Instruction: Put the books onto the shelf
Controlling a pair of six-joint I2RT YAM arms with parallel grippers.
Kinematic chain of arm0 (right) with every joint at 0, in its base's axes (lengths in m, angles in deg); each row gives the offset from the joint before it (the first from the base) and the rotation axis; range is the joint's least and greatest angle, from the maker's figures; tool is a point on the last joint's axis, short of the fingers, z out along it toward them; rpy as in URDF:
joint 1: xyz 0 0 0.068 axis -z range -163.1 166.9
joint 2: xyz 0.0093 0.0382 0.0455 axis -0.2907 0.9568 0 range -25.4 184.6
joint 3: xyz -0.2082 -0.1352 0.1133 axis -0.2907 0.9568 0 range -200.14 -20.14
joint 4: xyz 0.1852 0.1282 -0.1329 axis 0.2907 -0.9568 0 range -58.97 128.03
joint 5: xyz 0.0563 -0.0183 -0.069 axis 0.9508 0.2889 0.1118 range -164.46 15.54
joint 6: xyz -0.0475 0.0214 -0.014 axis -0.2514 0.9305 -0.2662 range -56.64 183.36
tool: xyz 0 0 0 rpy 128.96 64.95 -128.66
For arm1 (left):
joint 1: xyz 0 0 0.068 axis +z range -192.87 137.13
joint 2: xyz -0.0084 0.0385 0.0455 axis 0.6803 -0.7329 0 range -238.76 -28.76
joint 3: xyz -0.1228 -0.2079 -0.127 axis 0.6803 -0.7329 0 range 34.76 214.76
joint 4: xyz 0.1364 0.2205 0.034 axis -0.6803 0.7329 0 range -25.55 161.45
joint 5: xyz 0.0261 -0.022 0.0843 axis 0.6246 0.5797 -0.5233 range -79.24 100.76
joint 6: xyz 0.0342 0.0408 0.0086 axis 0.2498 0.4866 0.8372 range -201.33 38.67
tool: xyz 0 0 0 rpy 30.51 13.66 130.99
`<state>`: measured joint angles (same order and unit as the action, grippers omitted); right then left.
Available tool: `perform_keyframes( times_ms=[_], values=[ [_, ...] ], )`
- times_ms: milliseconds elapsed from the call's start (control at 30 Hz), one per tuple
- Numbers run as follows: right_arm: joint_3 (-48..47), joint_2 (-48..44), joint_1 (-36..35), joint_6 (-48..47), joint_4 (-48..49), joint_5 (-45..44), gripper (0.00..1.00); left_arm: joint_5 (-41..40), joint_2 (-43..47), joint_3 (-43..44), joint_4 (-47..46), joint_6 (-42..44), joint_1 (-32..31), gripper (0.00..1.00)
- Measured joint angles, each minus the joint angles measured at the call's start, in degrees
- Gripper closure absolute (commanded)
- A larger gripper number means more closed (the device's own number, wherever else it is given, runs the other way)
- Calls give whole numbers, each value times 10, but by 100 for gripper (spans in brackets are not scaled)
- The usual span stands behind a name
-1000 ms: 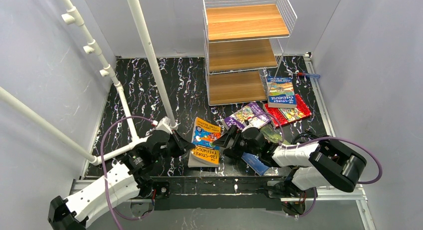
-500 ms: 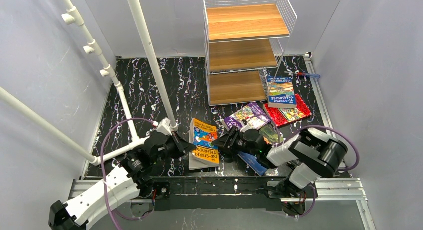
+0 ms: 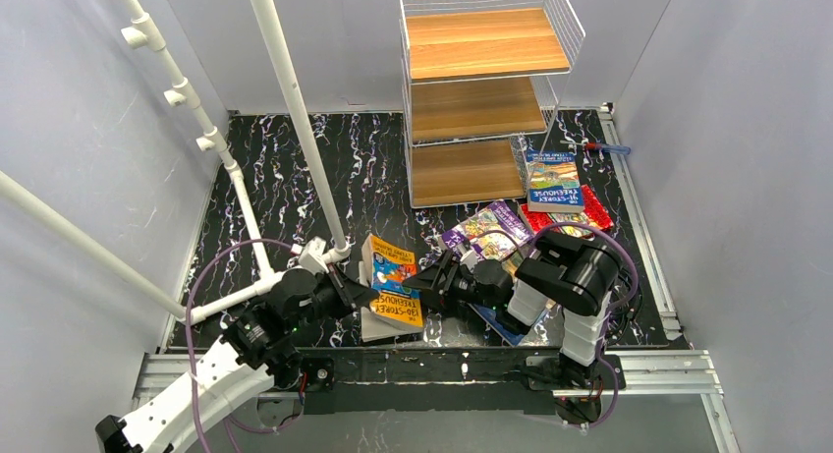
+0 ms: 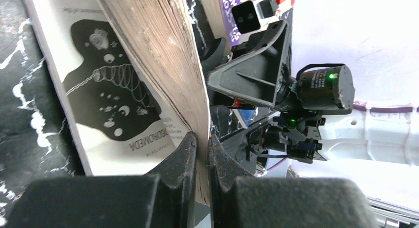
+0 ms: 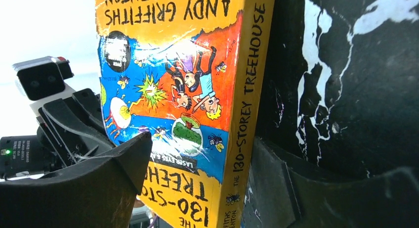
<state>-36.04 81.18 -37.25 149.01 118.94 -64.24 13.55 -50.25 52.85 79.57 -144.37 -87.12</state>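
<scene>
Right wrist view: orange book (image 5: 197, 89) cut off top and bottom. Elsewhere, red book (image 3: 596, 220) partly under blue book (image 3: 552, 183); dark blue cover (image 3: 499, 322) partly beneath right arm (image 3: 570, 271).

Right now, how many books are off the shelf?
5: orange-yellow book front centre, purple book behind it, blue book on red book, dark-blue book under the right arm; more may be hidden.

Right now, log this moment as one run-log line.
left gripper: shut on orange-yellow book, at page edge | right gripper: open, jaws astride its spine | shelf: boards bare
</scene>
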Motion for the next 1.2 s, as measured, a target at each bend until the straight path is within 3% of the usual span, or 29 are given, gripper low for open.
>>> perform_keyframes(
  times_ms=[100,367,800,967,1067,1133,1200],
  values=[
    [-1,4,-5,2,3,3,21,-9,25,-3,39,-3,0,100],
    [4,10,-11,0,20,8,39,-64,82,-30,181,-26,0,100],
    [-58,49,-19,-18,25,37,52,-64,6,-34,192,-14,0,100],
    [-82,94,-22,-19,24,65,73,-64,2,-34,192,-6,0,100],
    [-82,97,-22,-24,21,68,99,-64,2,-34,193,0,0,100],
    [-82,96,-22,-29,21,68,99,-64,2,-33,193,4,0,100],
    [-80,94,-22,-32,20,66,99,-64,2,-32,194,10,0,89]
  ],
)
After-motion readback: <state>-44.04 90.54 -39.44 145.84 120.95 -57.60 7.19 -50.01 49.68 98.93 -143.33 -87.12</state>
